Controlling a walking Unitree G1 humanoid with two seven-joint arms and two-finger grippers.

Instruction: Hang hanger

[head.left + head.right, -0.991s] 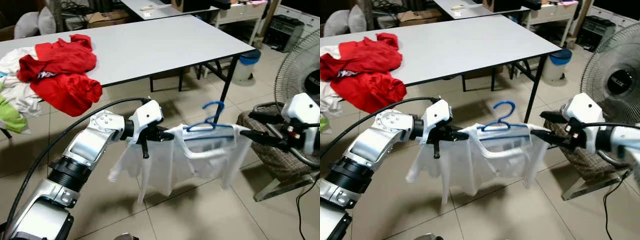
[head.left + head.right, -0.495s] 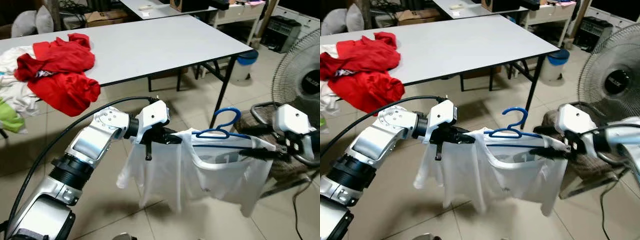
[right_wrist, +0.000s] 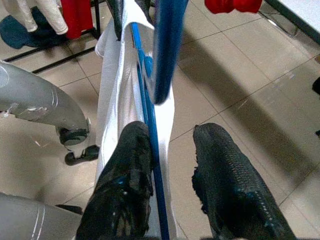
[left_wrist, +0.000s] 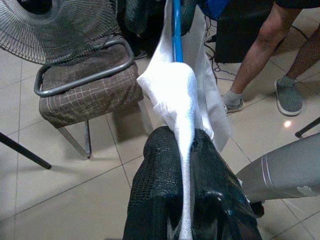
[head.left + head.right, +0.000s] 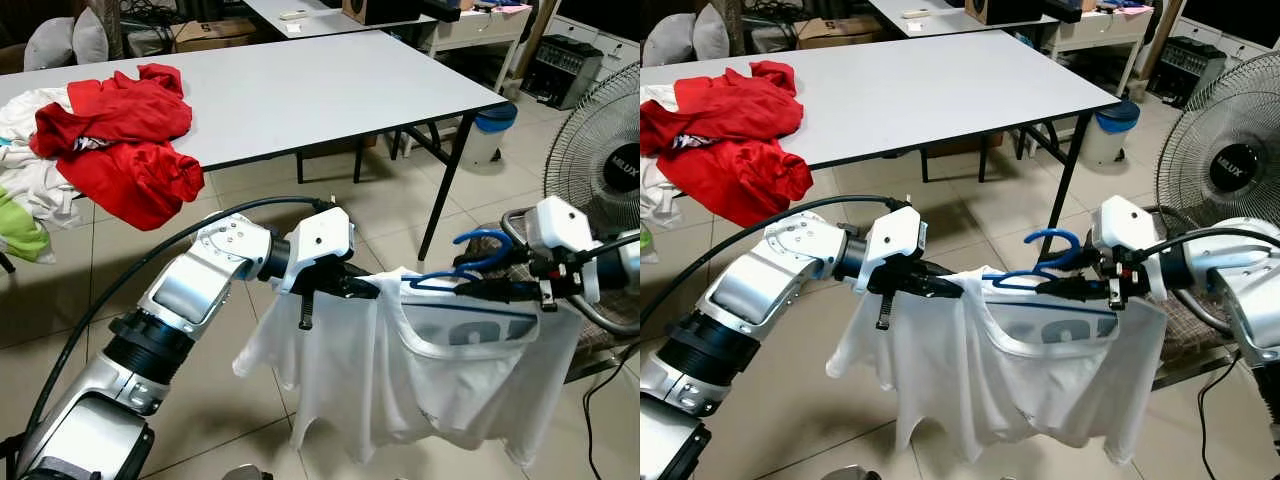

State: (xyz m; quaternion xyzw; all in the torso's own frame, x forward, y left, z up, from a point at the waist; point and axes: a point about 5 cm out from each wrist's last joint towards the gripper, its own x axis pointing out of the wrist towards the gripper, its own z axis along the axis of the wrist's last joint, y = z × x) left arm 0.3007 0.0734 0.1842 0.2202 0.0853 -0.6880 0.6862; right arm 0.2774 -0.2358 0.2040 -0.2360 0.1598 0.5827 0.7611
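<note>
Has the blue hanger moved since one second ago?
Yes. The hanger has shifted to the robot's right, toward the fan, judged against the table leg.

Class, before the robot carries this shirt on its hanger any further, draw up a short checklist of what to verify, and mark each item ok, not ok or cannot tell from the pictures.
1. Left gripper has the white shirt: ok, its fingers are pinched shut on the shoulder fabric.
2. Right gripper has the blue hanger: cannot tell, the bar runs between its parted fingers beside one of them.
3. Shirt sits on the hanger: ok, it hangs spread between both grippers.
4. Hanger hook free: ok, it stands above the collar.
5. Rail to hang it on in sight: not ok, none ahead.
6. Path clear: not ok, fan and chair are close by.
</note>
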